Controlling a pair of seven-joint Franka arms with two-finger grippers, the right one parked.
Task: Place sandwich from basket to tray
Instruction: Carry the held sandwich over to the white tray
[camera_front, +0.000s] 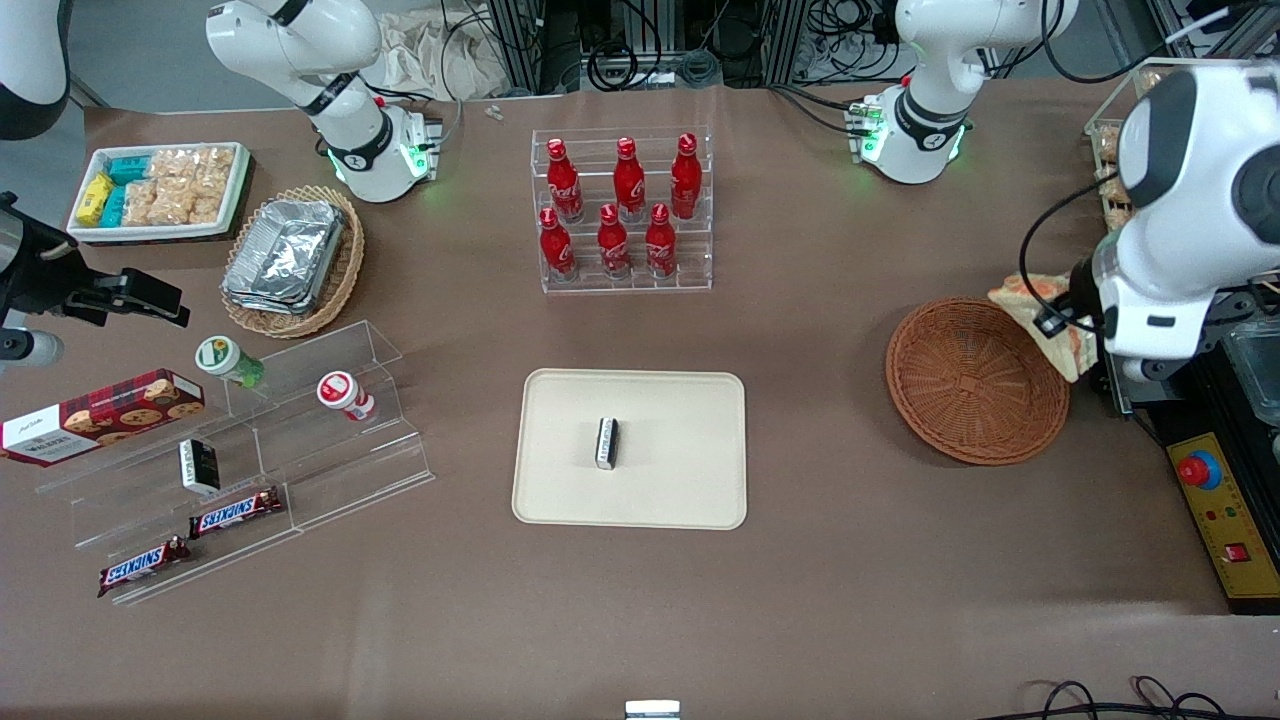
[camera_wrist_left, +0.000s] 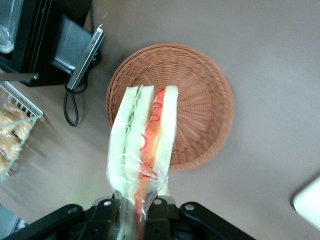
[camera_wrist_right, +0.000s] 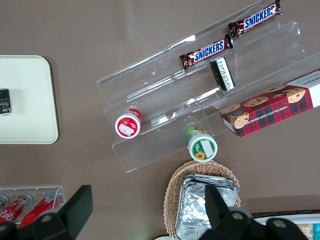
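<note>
So the gripper (camera_wrist_left: 134, 210) was clamped on one end of the wrapped sandwich (camera_wrist_left: 142, 137), holding it up in the air above the rim of the basket (camera_front: 975, 385). The basket had nothing in it. The tray (camera_front: 690, 480), well apart from the basket, just had a small black-and-white bar (camera_front: 607, 442) on it.

Six bottles (camera_front: 614, 208), two Snickers bars (camera_front: 236, 514), perhaps.

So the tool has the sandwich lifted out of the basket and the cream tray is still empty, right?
Not quite: the tray isn't empty; the front view shows a small black-and-white bar on it. The rest holds: the tool grips the sandwich above the basket.
</note>
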